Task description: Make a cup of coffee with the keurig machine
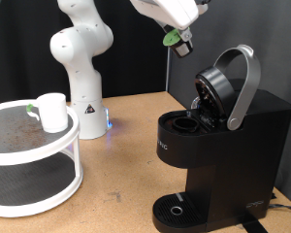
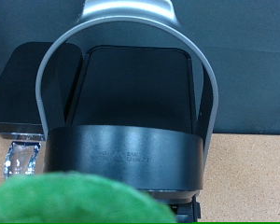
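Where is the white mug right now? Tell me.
In the exterior view, the white mug stands at the left on the top tier of the round white two-tier stand, beside the robot base.

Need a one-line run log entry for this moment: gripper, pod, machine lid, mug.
gripper: above keurig machine, shut on green-topped pod | lid: open | white mug: on round shelf rack, not on drip tray
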{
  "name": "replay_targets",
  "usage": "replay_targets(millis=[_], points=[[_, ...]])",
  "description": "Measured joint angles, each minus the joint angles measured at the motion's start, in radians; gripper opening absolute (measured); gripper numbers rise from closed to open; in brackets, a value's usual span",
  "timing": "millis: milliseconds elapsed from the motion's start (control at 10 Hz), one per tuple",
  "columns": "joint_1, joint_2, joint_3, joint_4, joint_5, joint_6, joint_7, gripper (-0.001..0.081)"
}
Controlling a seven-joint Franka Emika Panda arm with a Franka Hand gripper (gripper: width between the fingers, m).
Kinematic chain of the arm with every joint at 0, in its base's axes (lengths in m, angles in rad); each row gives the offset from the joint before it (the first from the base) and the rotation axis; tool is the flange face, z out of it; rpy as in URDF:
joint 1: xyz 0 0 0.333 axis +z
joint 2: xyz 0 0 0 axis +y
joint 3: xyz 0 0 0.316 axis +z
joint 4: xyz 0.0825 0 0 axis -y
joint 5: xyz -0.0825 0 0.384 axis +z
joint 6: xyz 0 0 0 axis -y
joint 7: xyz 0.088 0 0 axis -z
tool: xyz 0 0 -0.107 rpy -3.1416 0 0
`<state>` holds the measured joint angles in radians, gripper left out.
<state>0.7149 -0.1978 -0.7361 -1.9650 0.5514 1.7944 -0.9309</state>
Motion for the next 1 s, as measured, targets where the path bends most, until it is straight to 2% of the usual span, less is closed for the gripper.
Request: replay_targets(millis=[300,700,1000], points=[[0.000,0.016,0.000,-0.039,0.002,0.007,0.000,0.0483],[0.000,0.029,0.004,-0.126,0.000,0.119,-0.031,0.0483],[0.000,0.063,0.004,-0.158,0.000,0.161,-0.049,0.0483]])
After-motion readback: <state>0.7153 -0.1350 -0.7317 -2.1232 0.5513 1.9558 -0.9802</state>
